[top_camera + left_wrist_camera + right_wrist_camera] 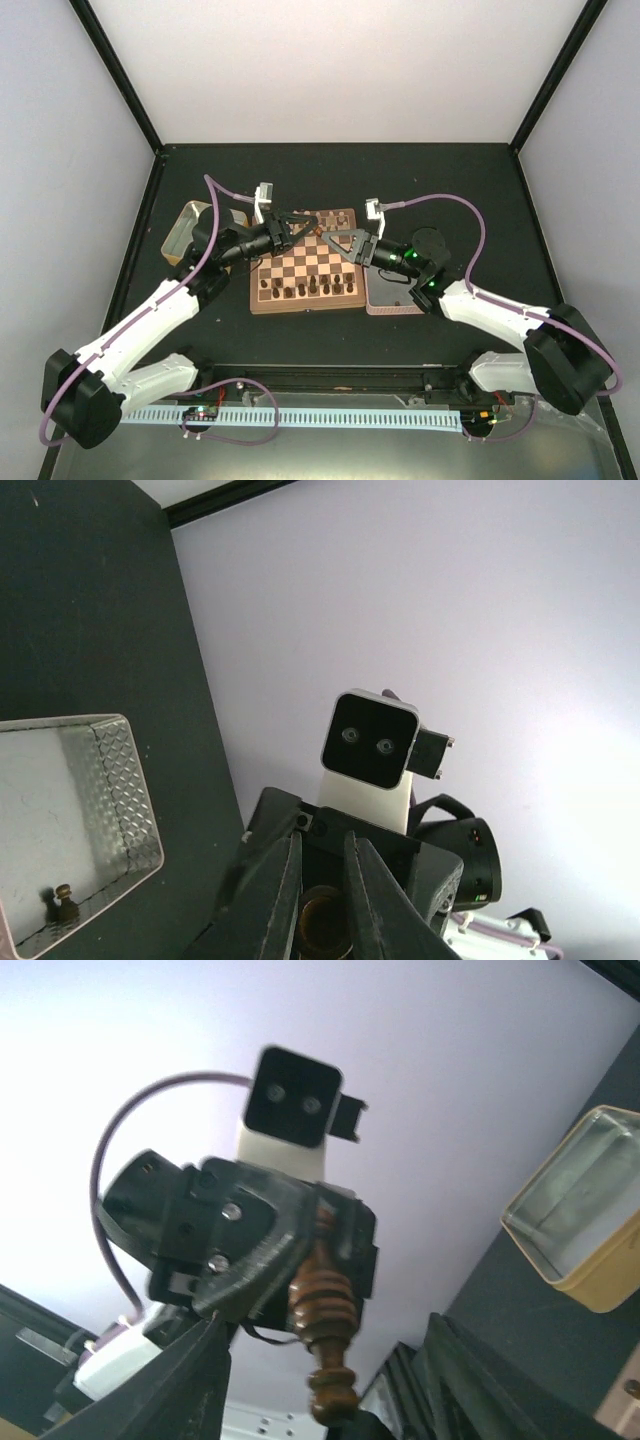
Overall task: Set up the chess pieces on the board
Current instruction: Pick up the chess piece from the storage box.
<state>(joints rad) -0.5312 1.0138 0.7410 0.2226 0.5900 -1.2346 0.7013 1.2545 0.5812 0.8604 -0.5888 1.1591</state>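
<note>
One turned, reddish-brown chess piece is held in the air above the far half of the chessboard. The left gripper has its two fingers closed on one end of the piece, and the knobbed other end points away from that gripper. The right gripper faces it head-on. Its two fingers are spread wide on either side of the free end and grip nothing. Whether they touch the piece I cannot tell.

The chessboard lies mid-bench, square to the near edge. One row of dark pieces stands along its near side, too small and close-set to count with certainty. The far ranks are partly hidden under the two grippers.

There are two tins. A silver tin lies just beside the board's right rim. A gold tin lies near the left side, partly covered by the left arm. In the left wrist view, one small dark piece stands upright in a corner of the silver tin.

The two arms reach in from opposite sides and meet over the board. Beyond the board's far rim, open dark bench runs to the back wall. Pale walls close the bench at the left, right and back.
</note>
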